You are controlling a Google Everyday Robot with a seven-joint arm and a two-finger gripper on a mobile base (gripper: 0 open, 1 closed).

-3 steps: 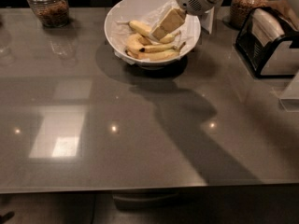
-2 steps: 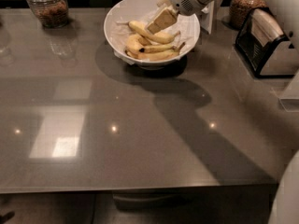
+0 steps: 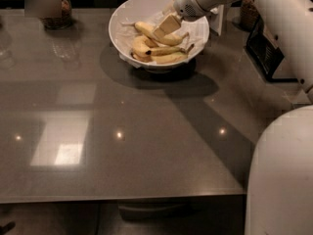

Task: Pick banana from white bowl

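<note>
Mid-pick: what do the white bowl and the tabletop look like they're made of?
The white bowl is probably glazed ceramic, possibly hard plastic: its wall is smooth and glossy. The tabletop looks like grey polished stone or laminate: it mirrors light spots and a bright patch. The pincer hangs inside the bowl, over the bananas.

Arm: smooth, glossy white plastic arm casing (image 3: 279,18), thick and tubular, its surface plain and evenly curved, with soft highlights along the upper side.

Wrist: rounded white wrist housing (image 3: 198,1), bulbous, same finish as the arm, shaded grey on its underside.

Gripper: pale beige, blocky, flat-sided gripper (image 3: 166,26), duller than the white shell. It is located over the inside of the wide, round, glossy white bowl (image 3: 120,18).

Lower body: large white dome-shaped shell segment (image 3: 281,180) at the lower right corner of the view, smooth and seamless where visible.
</note>
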